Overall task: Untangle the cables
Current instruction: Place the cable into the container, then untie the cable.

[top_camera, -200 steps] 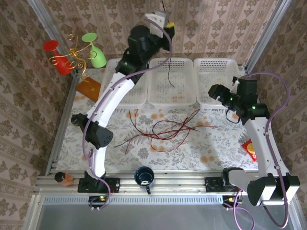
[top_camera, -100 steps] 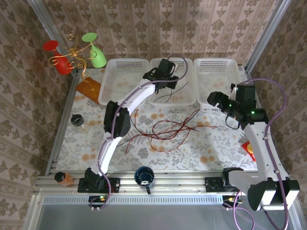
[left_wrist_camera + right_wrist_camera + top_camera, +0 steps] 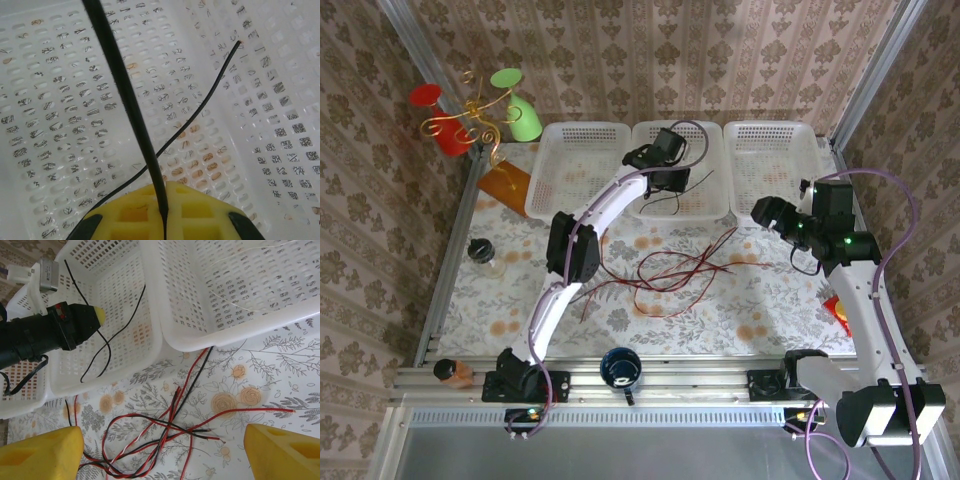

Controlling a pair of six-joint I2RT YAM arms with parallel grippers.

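A tangle of red and black cables lies on the flowered tablecloth in front of the baskets and shows close up in the right wrist view. My left gripper hangs low inside the middle white basket. It is shut on one black cable, clamped between its yellow pads. That cable's loose length curls over the basket floor. My right gripper hovers open above the tangle's right side. Its yellow fingers stand far apart with nothing between them.
White baskets stand to the left and right of the middle one. A dark mug sits at the near edge, a small jar at the left, a red packet at the right. Cups and a wire stand are back left.
The left arm came down from high above the baskets into the middle basket, carrying the black cable. The right gripper drifted slightly toward the near edge.
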